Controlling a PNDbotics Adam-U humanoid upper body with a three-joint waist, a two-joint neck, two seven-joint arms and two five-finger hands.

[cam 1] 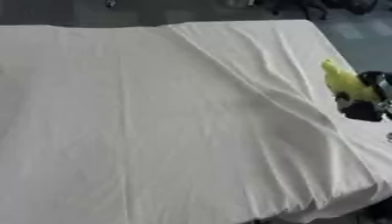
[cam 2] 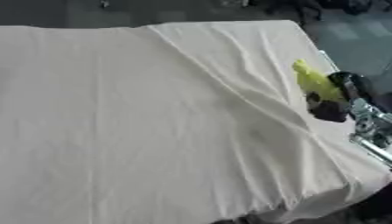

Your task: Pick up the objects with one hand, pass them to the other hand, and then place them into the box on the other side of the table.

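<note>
Wrinkled white cloth covered the tabletop [cam 1: 168, 131], and its near stretch, well to the left of the robot hand, carried nothing. At the right edge the right robot hand [cam 2: 334, 98] was curled round the lower end of a yellow-green object [cam 2: 312, 82], elongated and tapering, too blurred to name more closely. The object rose out of the top of the robot hand and just beyond it; its long axis ran from the grasped end, near and to the right, toward a narrow tip pointing away and to the left, slanted rather than upright. It was clear of the cloth. The left robot hand showed in neither view, and no box was visible either. Judging by the closed grasp, the pick-up step was in hand and the handover not yet begun. The next move would call for carrying the object leftward over the tabletop, free tip leading, so the other hand could close on the exposed length.
</note>
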